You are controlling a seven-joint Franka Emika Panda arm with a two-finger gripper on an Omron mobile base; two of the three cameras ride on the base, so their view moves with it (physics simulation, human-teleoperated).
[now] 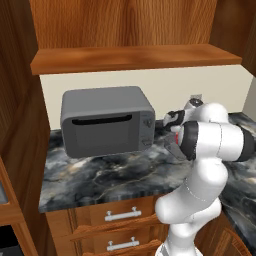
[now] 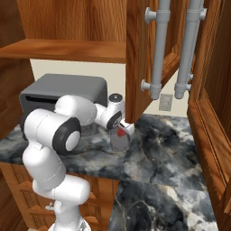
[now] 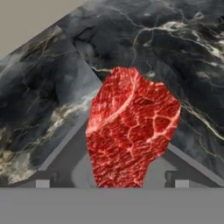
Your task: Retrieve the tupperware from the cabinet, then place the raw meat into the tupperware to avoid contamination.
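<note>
From where I stand, the pincer [image 2: 122,131] hangs right over the tupperware [image 2: 120,142], which sits on the counter [image 2: 171,149] just below the open cabinet [image 2: 137,58] door's corner. The raw meat [image 3: 131,127] shows between the small finger tips [image 3: 42,183], which look spread wide; whether they still touch it I cannot tell. To finish well, I'd let the meat settle fully inside the tub, then lift straight up, clear of the door; the microwave [image 1: 106,121] stands beyond
</note>
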